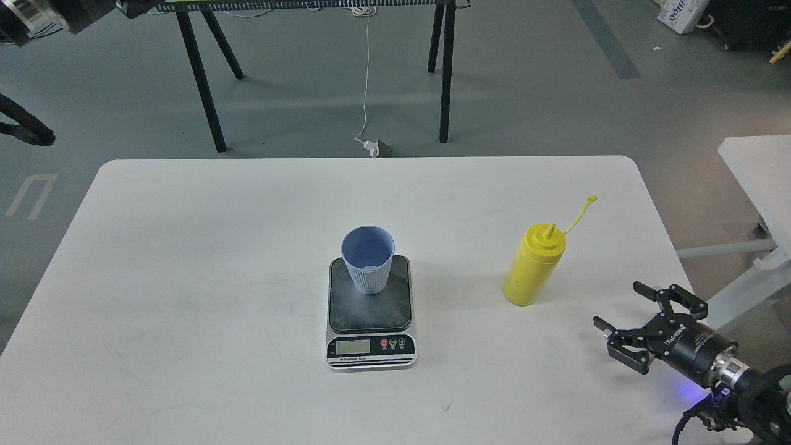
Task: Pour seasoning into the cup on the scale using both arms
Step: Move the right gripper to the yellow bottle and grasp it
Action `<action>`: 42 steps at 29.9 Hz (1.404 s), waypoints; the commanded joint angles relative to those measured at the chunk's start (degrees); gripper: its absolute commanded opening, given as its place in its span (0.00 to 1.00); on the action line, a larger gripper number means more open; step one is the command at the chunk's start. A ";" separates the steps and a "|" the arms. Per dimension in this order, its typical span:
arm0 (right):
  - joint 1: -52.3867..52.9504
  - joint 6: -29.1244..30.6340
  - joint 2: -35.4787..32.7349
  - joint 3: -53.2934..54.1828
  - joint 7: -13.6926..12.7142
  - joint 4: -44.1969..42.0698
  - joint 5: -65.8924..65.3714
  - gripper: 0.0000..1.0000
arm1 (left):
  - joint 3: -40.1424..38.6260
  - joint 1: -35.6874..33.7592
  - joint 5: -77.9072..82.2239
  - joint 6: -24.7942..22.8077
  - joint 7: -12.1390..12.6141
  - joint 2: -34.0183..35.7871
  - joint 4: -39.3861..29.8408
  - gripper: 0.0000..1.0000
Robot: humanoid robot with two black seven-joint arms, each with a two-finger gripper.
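Note:
The yellow seasoning bottle (534, 266) stands upright on the white table (185, 278), right of centre, with its cap strap sticking up to the right. The light blue ribbed cup (369, 259) stands upright on the back of the dark platform of the scale (371, 312). The scale's display faces me. My right gripper (621, 315) is open and empty, low over the table's front right corner, to the lower right of the bottle and apart from it. Dark parts of my left arm (21, 127) show at the far left edge; its gripper's body shows at the top left, its fingers out of view.
Black trestle legs (446, 74) stand on the grey floor beyond the table's far edge, with a white cable hanging down. A second white table (757, 161) is at the right, close to my right arm.

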 commanded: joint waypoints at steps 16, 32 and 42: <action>7.13 0.00 8.97 -0.33 -0.02 -5.03 -6.83 0.99 | 0.23 0.77 0.07 -0.01 0.00 0.15 -0.03 0.99; 13.28 0.00 14.87 -2.70 -0.02 -12.15 -9.83 0.99 | 0.23 1.65 0.07 -0.01 0.00 0.85 -0.21 0.99; 15.57 0.00 16.45 -2.87 -0.02 -13.65 -9.83 0.98 | 0.15 2.00 -0.02 -0.01 0.00 1.47 -0.39 0.99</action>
